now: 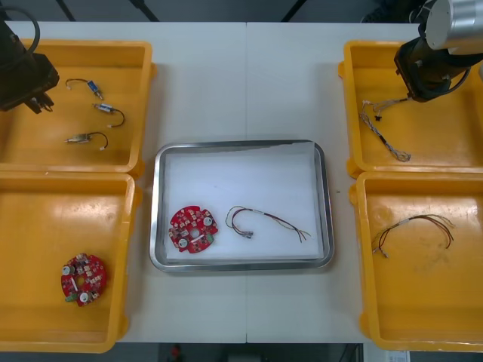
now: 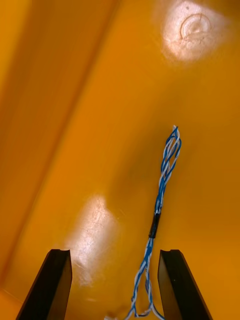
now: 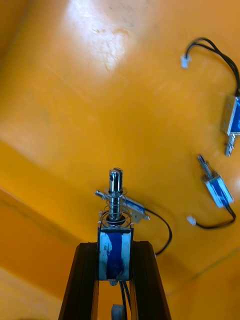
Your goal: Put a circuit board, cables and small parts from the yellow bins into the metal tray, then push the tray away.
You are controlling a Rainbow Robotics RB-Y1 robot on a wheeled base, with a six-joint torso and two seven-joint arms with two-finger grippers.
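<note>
Left wrist view: left gripper (image 3: 115, 247), fingers clamped on a small metal part (image 3: 115, 225) standing upright between them, above the far left yellow bin (image 1: 75, 60); three loose parts (image 1: 94, 113) lie on its floor beyond.
Right wrist view: right gripper (image 2: 115, 255), fingers spread, gripping nothing, low in the far right yellow bin (image 1: 438, 143); the twisted blue and white cable (image 2: 161, 195) runs out between them.
Front view: metal tray (image 1: 160, 196) holds a circuit board (image 1: 192, 228) and a thin cable (image 1: 264, 219).
</note>
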